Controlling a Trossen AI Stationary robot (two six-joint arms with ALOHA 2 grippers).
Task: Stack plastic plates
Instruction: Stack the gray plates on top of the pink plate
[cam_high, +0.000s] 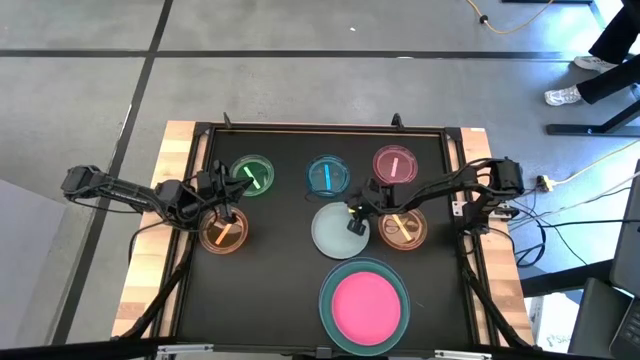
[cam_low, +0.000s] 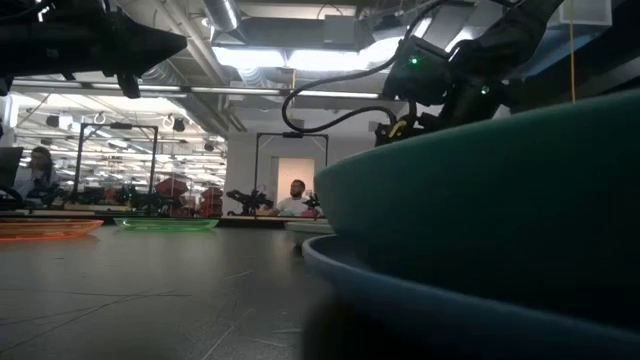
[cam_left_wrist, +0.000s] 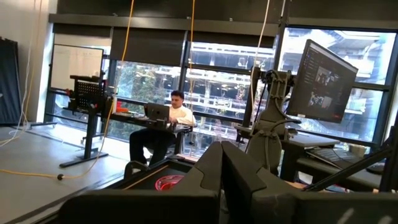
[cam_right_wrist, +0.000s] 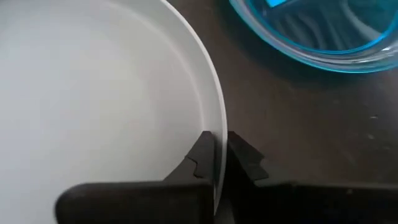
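Small translucent plates lie on the black mat: green (cam_high: 252, 176), blue (cam_high: 328, 176), pink (cam_high: 395, 165), and two orange ones (cam_high: 222, 234) (cam_high: 404, 229). A mid-size pale plate (cam_high: 333, 232) sits at the centre. Near the front edge a large pink plate (cam_high: 365, 305) lies inside a teal one (cam_high: 330, 280); the low view shows a blue rim (cam_low: 400, 292) under them. My right gripper (cam_high: 355, 222) is shut on the pale plate's rim. My left gripper (cam_high: 230, 213) hovers above the green plate's edge, pointing level, its fingers (cam_left_wrist: 221, 163) shut on nothing. My right gripper (cam_right_wrist: 219, 155) pinches the pale plate's rim (cam_right_wrist: 217, 118) on the side toward the small blue plate. One finger (cam_right_wrist: 200, 152) is inside the plate and one finger (cam_right_wrist: 244, 155) is outside. The fingers come from above, pointing down. The plate lies level; I cannot tell whether it is lifted.
The mat has a raised black frame (cam_high: 320, 128) on a wooden table (cam_high: 150, 260). The blue small plate (cam_right_wrist: 323, 31) lies close beyond the pale plate's rim. Bare mat lies at the front left (cam_high: 250, 310). People sit at desks in the room behind (cam_left_wrist: 171, 115).
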